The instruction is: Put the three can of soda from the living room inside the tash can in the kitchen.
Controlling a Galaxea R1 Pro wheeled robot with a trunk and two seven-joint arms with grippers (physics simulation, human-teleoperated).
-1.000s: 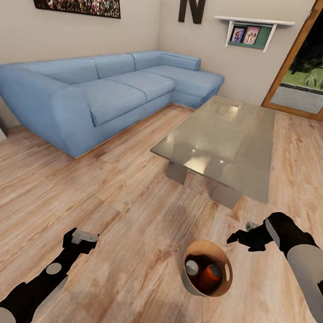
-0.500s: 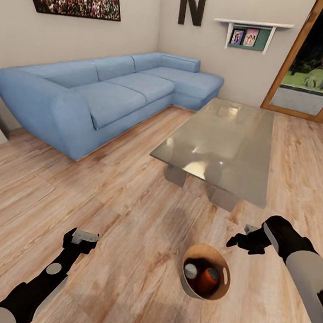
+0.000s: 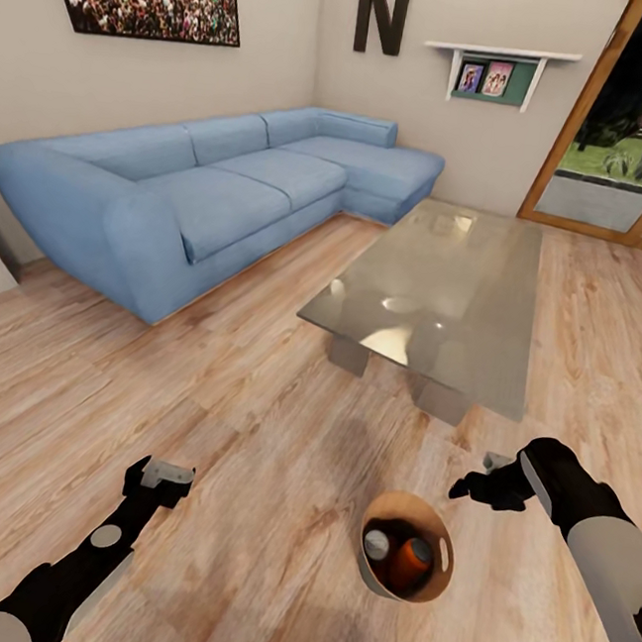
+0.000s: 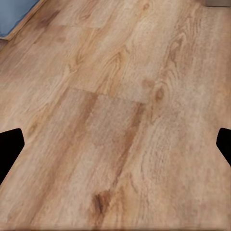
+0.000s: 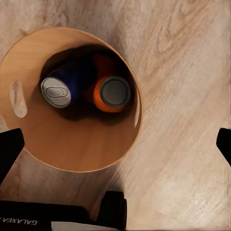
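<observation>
Sitting on the wooden floor (image 3: pixel 248 432) of the living room, the tash can (image 3: pixel 442 552) holds the cans of soda: a blue one (image 5: pixel 65 86) lying tilted with its grey top showing, an orange one (image 5: pixel 109 94) beside it and touching it, and a further patch of orange (image 5: pixel 102 62) behind them that I judge to be the body of the same orange can, though shadow hides most of it; the right gripper (image 3: pixel 472 486) hangs just above and beside the rim, its fingers spread wide at the edges of the right wrist view with nothing between them; the left gripper (image 3: pixel 159 472) hovers well apart over bare boards, its fingertips (image 4: pixel 9 149) likewise spread and empty; beyond stand the glass table (image 3: pixel 445 285), clear of cans, and the blue sofa (image 3: pixel 206 188); since the bin is here and not in the kitchen, the step in hand looks like taking the bin itself there; to do it well, I would lower one finger inside the wall and one outside, close firmly on the rim near a handle slot (image 5: pixel 18 98), lift straight so the bin stays upright, and drive slowly, lest the loose cans roll and tip it
</observation>
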